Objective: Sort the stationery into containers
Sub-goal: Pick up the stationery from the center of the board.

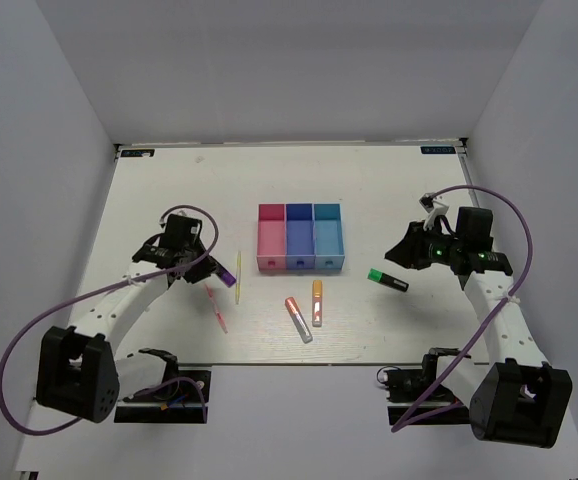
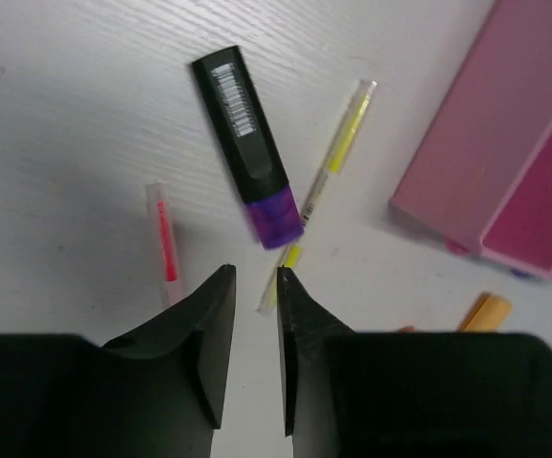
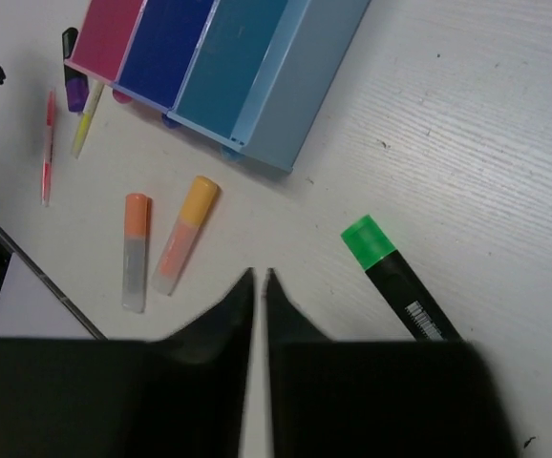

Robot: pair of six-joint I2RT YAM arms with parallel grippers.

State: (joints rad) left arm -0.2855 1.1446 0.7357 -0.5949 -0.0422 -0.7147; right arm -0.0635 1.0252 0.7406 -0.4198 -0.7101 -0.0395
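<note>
Three joined bins, pink (image 1: 271, 238), dark blue (image 1: 299, 238) and teal (image 1: 328, 238), stand mid-table. All three look empty. My left gripper (image 1: 207, 266) (image 2: 255, 272) hovers with its jaws a little apart and empty. Just ahead of it lie a black marker with a purple cap (image 2: 252, 153), a thin yellow pen (image 2: 338, 162) and a thin pink pen (image 2: 165, 243). My right gripper (image 1: 397, 255) (image 3: 258, 274) is shut and empty above the table, with a green and black marker (image 1: 387, 280) (image 3: 395, 277) just to its right. An orange marker (image 1: 317, 300) (image 3: 185, 234) and a red marker with a grey end (image 1: 298, 319) (image 3: 136, 250) lie in front of the bins.
The white table (image 1: 369, 190) ends at grey walls on three sides. The near edge (image 1: 299, 364) runs just behind the arm bases. Purple cables (image 1: 29, 340) loop from both arms.
</note>
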